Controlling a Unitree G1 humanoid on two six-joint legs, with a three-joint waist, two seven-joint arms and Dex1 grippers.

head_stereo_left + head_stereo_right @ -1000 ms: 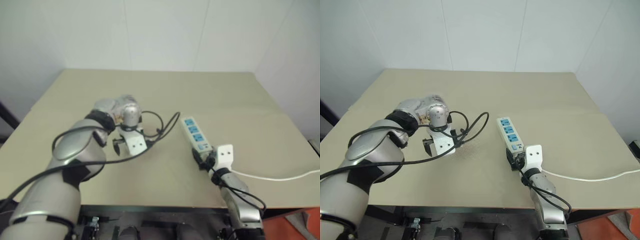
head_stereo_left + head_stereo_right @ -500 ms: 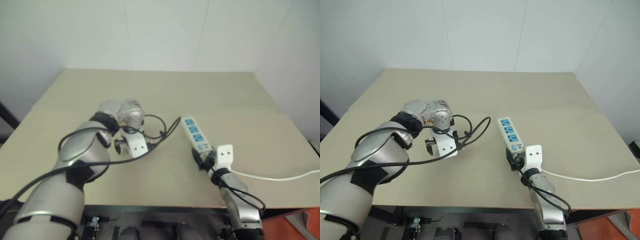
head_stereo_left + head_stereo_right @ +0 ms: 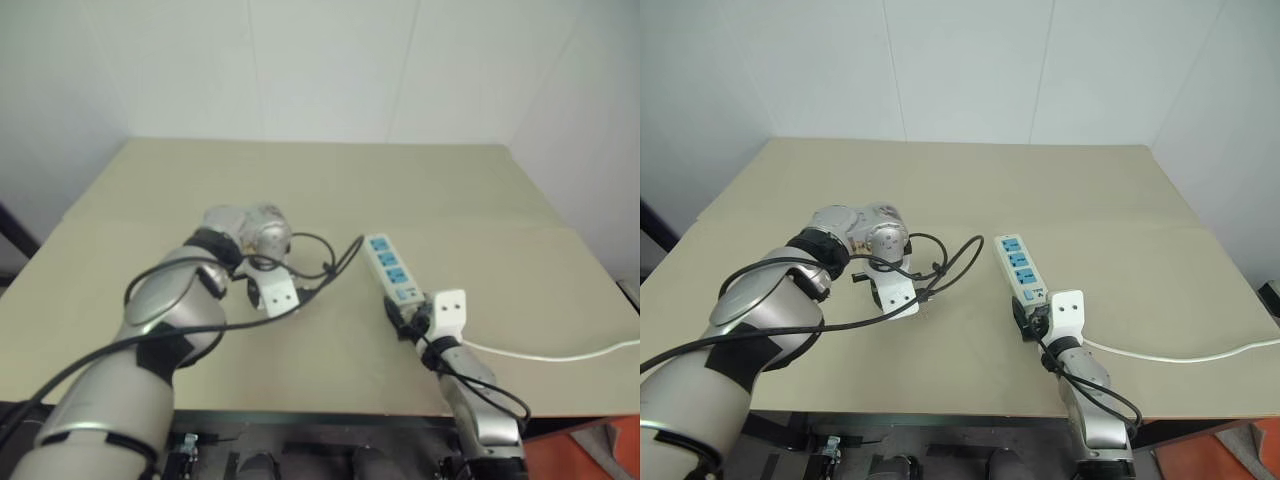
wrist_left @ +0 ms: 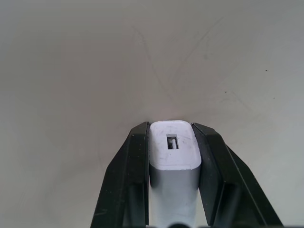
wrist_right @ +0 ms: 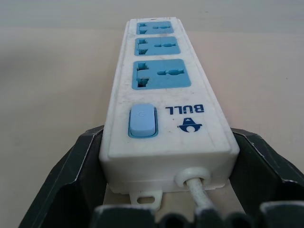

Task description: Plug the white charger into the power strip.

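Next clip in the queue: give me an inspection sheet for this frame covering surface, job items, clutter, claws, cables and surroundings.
Surface: beige table, faint scratches, otherwise bare.
Job items: white charger is clamped between the left claw's fingers, port end showing; power strip lies flat on the table with three blue sockets unoccupied and its switch at the cord end.
Clutter: nothing seen.
Claws: left claw shut on the charger, pointing down at the table; right claw brackets the cord end of the strip, fingers either side; contact cannot be told.
Cables: thin white cord runs from the strip off the table's right edge; black arm cable loops by the left wrist.
Surroundings: plain white walls.
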